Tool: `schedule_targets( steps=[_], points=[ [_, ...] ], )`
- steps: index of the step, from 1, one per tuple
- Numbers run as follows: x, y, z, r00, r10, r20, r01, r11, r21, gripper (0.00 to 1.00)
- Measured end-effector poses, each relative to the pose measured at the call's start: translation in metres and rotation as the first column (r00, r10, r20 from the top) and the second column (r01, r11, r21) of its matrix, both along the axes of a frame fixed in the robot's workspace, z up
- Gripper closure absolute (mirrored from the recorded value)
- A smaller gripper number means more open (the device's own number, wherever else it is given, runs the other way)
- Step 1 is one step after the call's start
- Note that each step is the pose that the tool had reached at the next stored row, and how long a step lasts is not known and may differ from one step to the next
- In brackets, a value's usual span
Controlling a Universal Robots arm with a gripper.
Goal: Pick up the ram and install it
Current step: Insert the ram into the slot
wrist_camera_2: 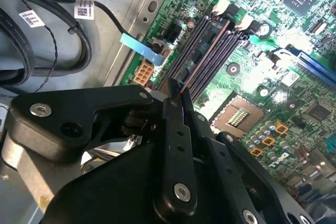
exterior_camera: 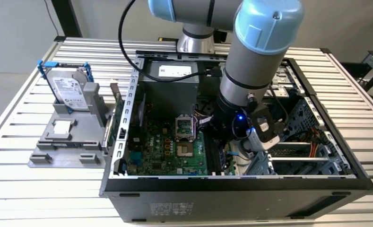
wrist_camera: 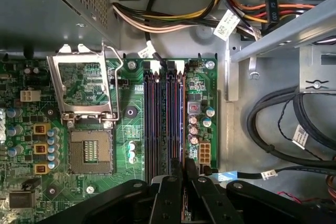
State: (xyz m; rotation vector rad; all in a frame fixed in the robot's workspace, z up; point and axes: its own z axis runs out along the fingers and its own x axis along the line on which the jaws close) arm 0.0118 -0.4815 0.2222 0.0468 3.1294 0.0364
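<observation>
Four long black plastic memory slots (wrist_camera: 163, 124) are lying right under the black two-finger gripper (wrist_camera: 185, 167). Jaws are clamping what looks like the thin dark ram stick (wrist_camera_2: 181, 103), seen edge-on. I'm holding it parallel to one slot and aiming for a straight, even push.

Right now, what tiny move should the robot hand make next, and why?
Probably a slow, straight push down toward the green board. The gripper sits low inside the computer case, right over the long black slots, and seems lined up with the outermost one, so only a short drop looks left.
</observation>
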Motion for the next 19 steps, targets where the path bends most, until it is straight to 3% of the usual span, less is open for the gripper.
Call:
schedule_targets(
  steps=[7, 19],
  points=[
    [0.0, 0.0, -0.0057, 1.0, 0.0, 0.0, 0.0, 1.0, 0.0, 1.0],
    [0.0006, 0.0002, -0.0053, 1.0, 0.0, 0.0001, 0.0, 1.0, 0.0002, 1.0]
  ],
)
